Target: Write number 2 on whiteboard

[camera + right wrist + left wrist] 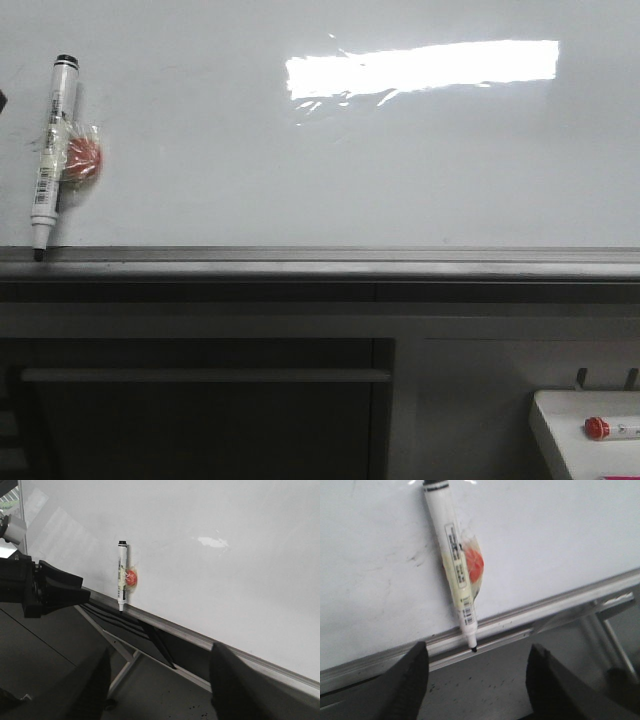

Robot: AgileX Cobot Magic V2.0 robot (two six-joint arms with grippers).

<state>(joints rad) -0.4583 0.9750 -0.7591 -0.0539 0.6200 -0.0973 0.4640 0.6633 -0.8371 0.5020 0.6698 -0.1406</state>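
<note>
Clearly the marker [454, 562] stands nearly upright against the whiteboard [350, 170], tip down on the ledge [320, 262], stuck by a red blob [474, 565]. The left fingers [475, 680] gape wide and empty right below its tip, the nearer pair. The right fingers [160, 685] are also open, empty, well off along the ledge. No 2 is drawn yet.

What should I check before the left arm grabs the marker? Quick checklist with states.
1. Left gripper open: ok, jaws spread wide.
2. Marker reachable: ok, upright against the whiteboard, tip on the ledge.
3. Marker uncapped: ok, black tip bare.
4. Marker free to lift: cannot tell, an orange piece under clear tape sits beside it.
5. Board blank: ok, no 2 yet, only faint smudges.
6. Right gripper clear of marker: ok, open and well back.
</note>
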